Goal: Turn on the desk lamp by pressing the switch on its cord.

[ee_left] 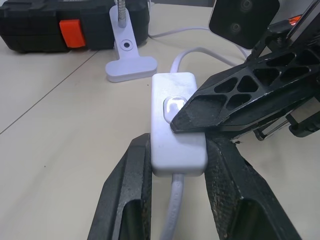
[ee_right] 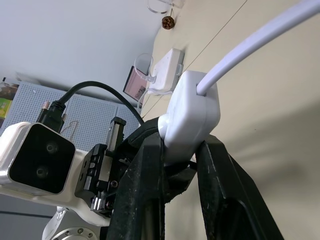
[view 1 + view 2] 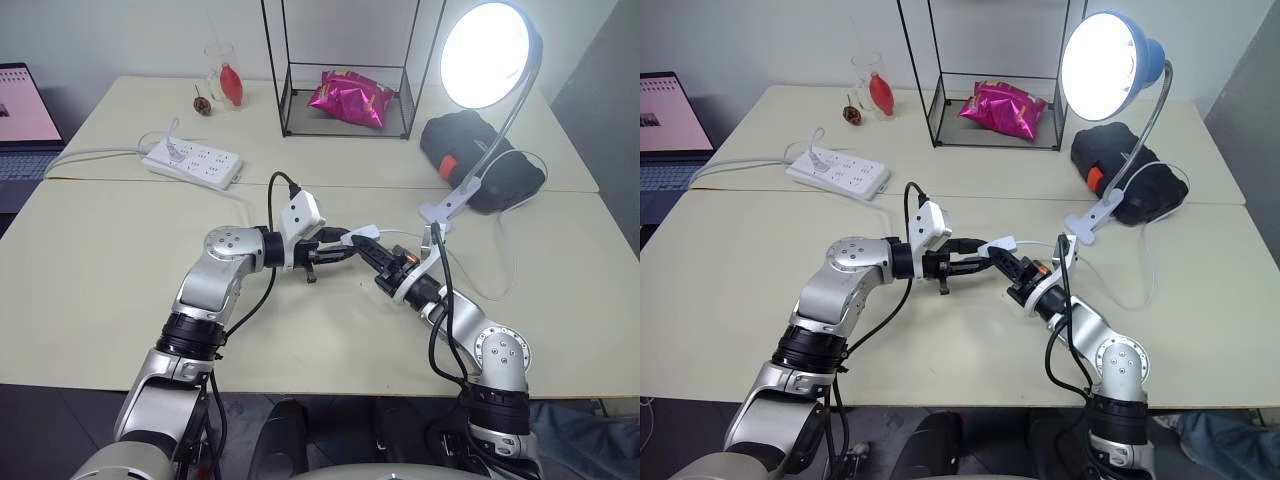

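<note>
The left end effector (image 1: 175,165) clamps the smooth white oblong switch (image 1: 177,120) above the matte beige surface (image 3: 100,260). The right end effector (image 2: 177,150) also pinches the switch, one fingertip (image 1: 185,117) on its oval button. The desk lamp (image 3: 1105,65) glows.

Sitting on the counter (image 3: 100,300) are one desk lamp (image 3: 1110,65), one power strip (image 3: 193,163), one wire rack (image 3: 345,70), one pink snack bag (image 3: 350,100), one black case (image 3: 480,155), one laptop (image 3: 22,120), and one pine cone (image 3: 202,103).

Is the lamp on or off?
On. The desk lamp glows bright white inside its blue shade.
</note>
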